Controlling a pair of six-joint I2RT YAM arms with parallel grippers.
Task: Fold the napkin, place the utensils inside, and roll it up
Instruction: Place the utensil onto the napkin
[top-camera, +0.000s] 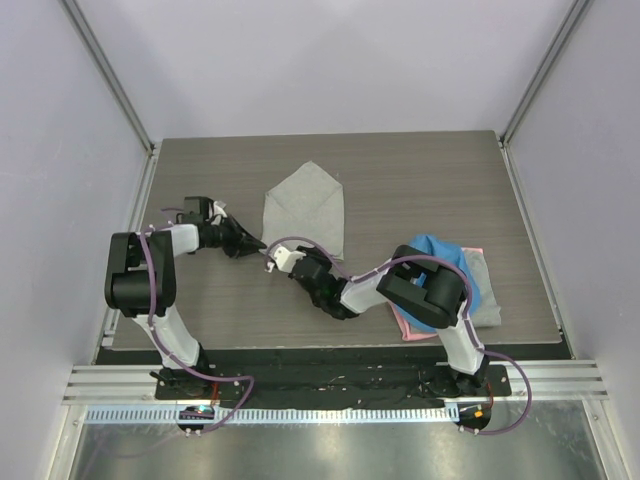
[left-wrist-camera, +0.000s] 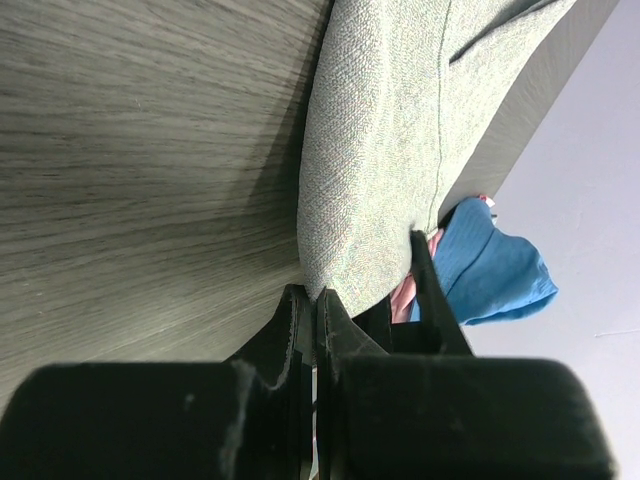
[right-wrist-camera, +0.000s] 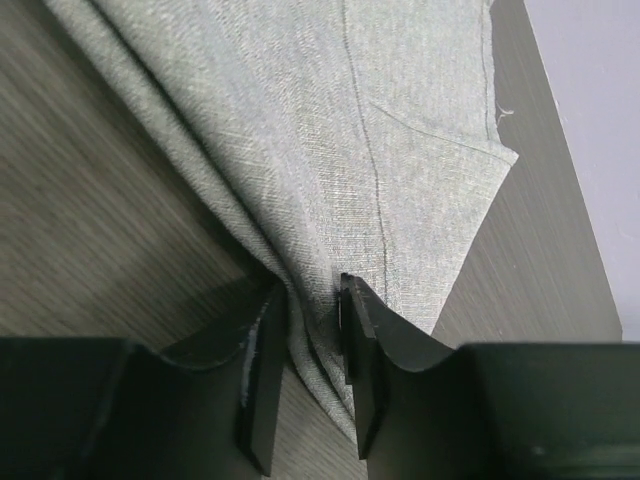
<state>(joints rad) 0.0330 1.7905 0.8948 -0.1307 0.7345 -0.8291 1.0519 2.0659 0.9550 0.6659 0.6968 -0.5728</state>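
The light grey napkin (top-camera: 305, 205) lies folded into a pointed shape at the middle of the table. My left gripper (top-camera: 256, 243) is shut on its near left corner, and the left wrist view shows the cloth (left-wrist-camera: 380, 150) pinched between the tips (left-wrist-camera: 315, 297). My right gripper (top-camera: 284, 250) is at the napkin's near edge, just right of the left one. Its jaws (right-wrist-camera: 315, 292) are closing on a bunched fold of the cloth (right-wrist-camera: 330, 130). The spoon is not in view.
A blue cloth (top-camera: 440, 262) lies at the right on a pink cloth (top-camera: 405, 325) and another grey cloth (top-camera: 487, 290), partly under my right arm. The blue cloth also shows in the left wrist view (left-wrist-camera: 495, 265). Side walls border the table.
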